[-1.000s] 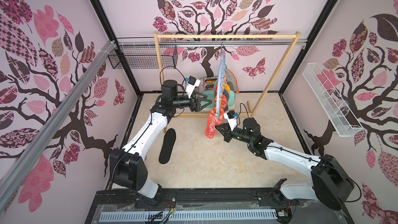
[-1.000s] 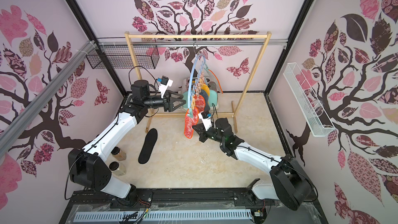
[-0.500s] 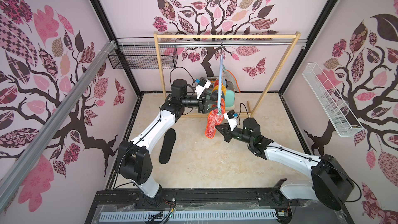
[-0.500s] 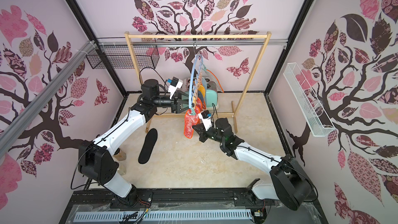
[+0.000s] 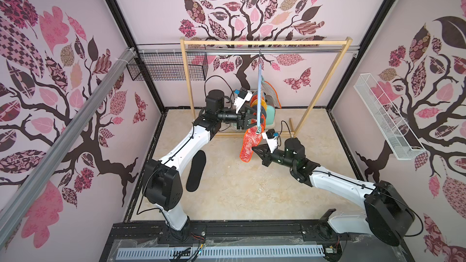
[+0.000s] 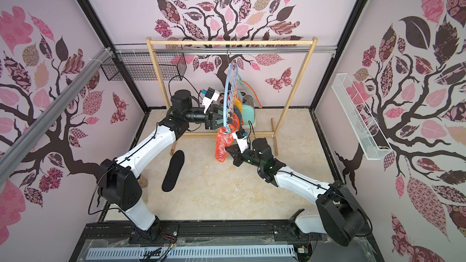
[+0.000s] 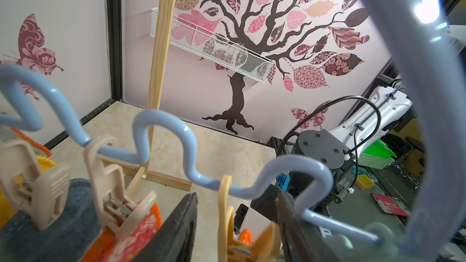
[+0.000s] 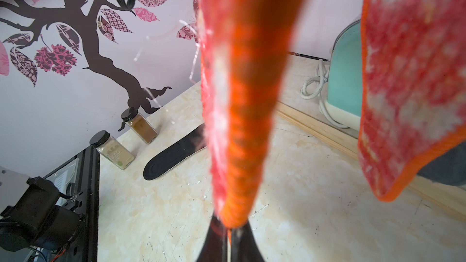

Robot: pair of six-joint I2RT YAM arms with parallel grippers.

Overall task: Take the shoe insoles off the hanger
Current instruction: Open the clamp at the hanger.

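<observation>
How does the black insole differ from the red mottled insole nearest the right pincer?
The black insole lies flat on the floor; the red mottled insole hangs from the hanger. The black insole is free; the right pincer is shut on the red mottled insole's lower edge. Black is plain, red orange-edged. Both are foot-shaped.

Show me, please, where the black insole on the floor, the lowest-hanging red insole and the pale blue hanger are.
black insole point(image 5: 196, 171), in a top view, its middle.
red insole point(image 5: 249, 144), in a top view, its mottled face.
hanger point(image 7: 161, 115), left wrist view, a crest of its wavy bar.
</observation>
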